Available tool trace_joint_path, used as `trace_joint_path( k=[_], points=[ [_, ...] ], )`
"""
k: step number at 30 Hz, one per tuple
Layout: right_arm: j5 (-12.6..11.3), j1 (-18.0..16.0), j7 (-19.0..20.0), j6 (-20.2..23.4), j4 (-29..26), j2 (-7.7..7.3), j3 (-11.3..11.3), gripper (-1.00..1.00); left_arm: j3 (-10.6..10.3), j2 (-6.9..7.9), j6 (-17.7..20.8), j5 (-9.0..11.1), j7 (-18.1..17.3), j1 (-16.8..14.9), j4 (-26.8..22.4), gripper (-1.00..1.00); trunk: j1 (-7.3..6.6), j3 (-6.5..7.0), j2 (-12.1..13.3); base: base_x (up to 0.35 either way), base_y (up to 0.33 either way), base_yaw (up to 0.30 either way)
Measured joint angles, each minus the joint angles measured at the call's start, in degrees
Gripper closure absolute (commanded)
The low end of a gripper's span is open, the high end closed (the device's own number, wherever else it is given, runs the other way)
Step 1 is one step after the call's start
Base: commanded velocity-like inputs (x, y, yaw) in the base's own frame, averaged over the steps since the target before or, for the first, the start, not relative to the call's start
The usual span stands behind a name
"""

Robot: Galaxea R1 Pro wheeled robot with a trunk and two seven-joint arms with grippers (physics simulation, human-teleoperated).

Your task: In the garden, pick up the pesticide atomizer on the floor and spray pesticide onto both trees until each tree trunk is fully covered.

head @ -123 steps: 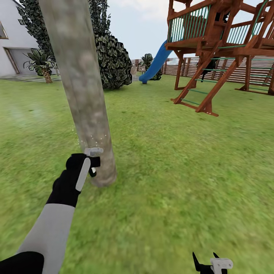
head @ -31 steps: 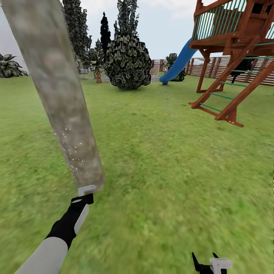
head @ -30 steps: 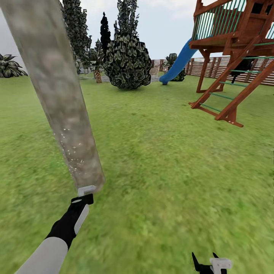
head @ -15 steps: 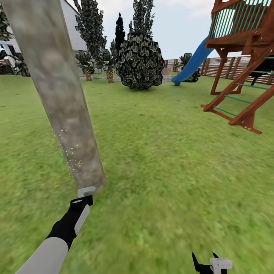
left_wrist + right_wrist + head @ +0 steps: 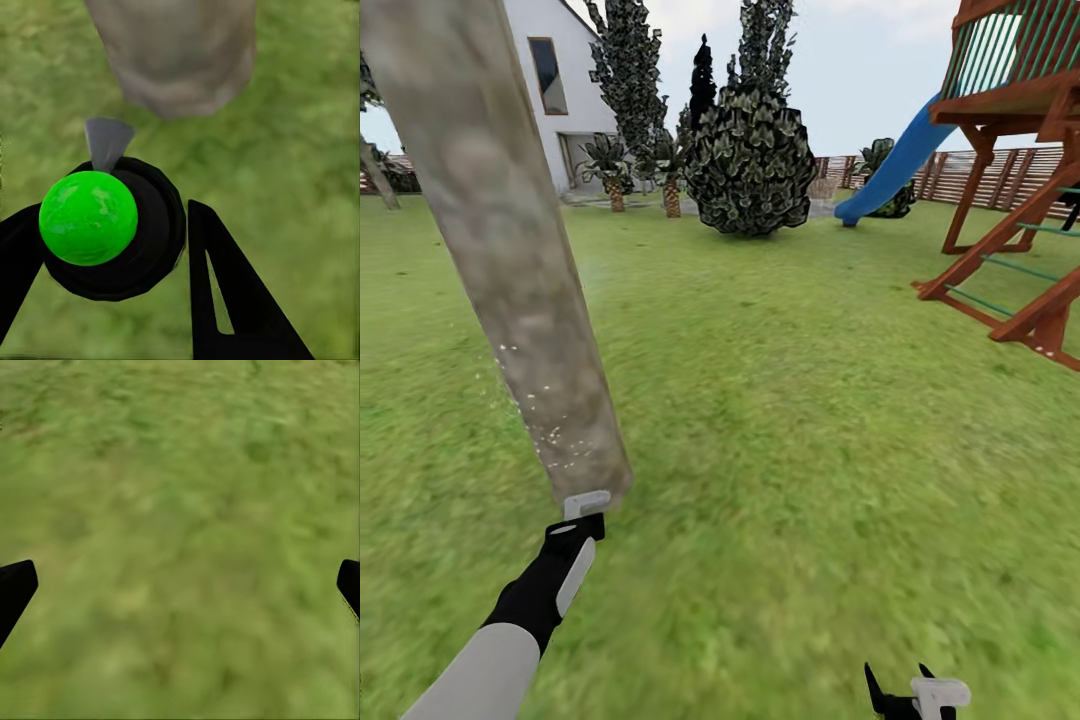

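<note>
I had the left gripper (image 5: 112, 247) clamped on the pesticide atomizer (image 5: 112, 232) (green-topped here), nozzle aimed straight at the tree trunk (image 5: 510, 260) base just ahead; right gripper (image 5: 180, 585) fingers hung apart over grass (image 5: 810, 400).

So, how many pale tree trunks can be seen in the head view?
2. The near tree trunk rises at the left, just beyond the left tool; the far tree trunk slants at the picture's left edge. More may be hidden.

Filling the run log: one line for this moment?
left gripper: shut on black green-topped atomizer | aimed at mottled grey-brown tree trunk | right gripper: open, over grass
</note>
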Motion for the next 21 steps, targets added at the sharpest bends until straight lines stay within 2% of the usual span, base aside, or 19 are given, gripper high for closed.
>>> trace_joint_path(
  k=[15,21],
  points=[
    [-0.01,0.0,0.0,0.0,0.0,0.0,0.0,-1.0,-0.01,-0.09,0.0,0.0,0.0,0.02,0.0,1.0,0.0,0.0,0.0,0.149,-0.266,0.006],
    [0.0,0.0,0.0,0.0,0.0,0.0,0.0,-1.0,-0.01,-0.09,0.0,0.0,0.0,0.02,-0.01,1.0,0.0,0.0,0.0,0.127,-0.266,0.222]
  ],
)
